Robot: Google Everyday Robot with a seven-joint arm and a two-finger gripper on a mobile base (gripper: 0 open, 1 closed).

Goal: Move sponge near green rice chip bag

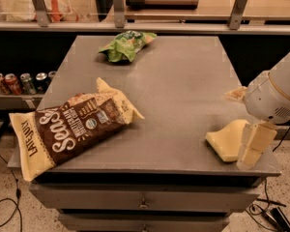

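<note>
On the flat grey metal table (pixel 183 91), the small glossy green rice chip bag (pixel 127 45) lies at 11 o'clock (near the far edge). The large brown-and-cream chip bag (pixel 72 127) lies at 8 o'clock, overhanging the left edge. The pale yellow foam sponge (pixel 225 140) lies at 4 o'clock, with the blocky cream gripper (pixel 253 146) at its right side.

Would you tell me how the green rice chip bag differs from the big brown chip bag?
The green rice chip bag is much smaller than the brown chip bag. It is bright green; the brown chip bag is dark brown with cream ends and white lettering. It lies near the far edge; the brown one overhangs the near-left corner. Both lie flat on the table. The end effector is by the sponge, near right.
</note>
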